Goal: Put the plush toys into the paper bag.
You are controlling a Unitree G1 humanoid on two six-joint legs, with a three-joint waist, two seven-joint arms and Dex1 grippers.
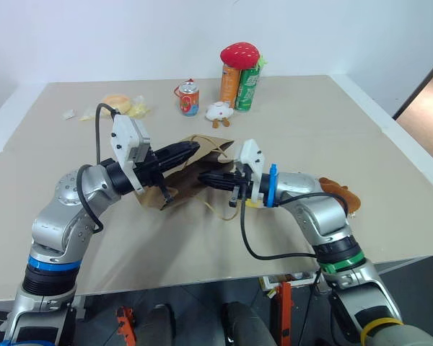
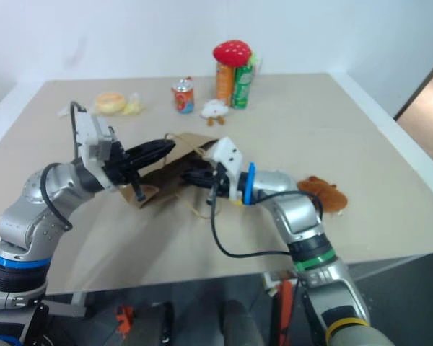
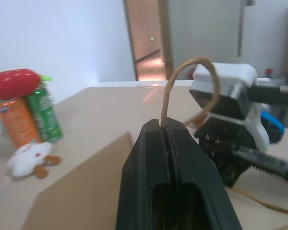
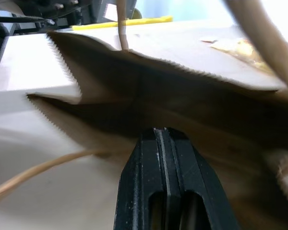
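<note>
- Your left claw [image 1: 190, 149] pinches the bag's [image 1: 191, 173] cord handle [image 3: 182, 76] mid-table, arm reaching level.
- Your right claw [image 1: 208, 178] is pressed together at the bag's mouth, pointing left.
- The brown toy [image 2: 323, 193] lies near the table's [image 1: 346, 144] right edge.

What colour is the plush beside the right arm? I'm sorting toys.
Reddish-brown; the plush toy shows best in the right eye view.
</note>
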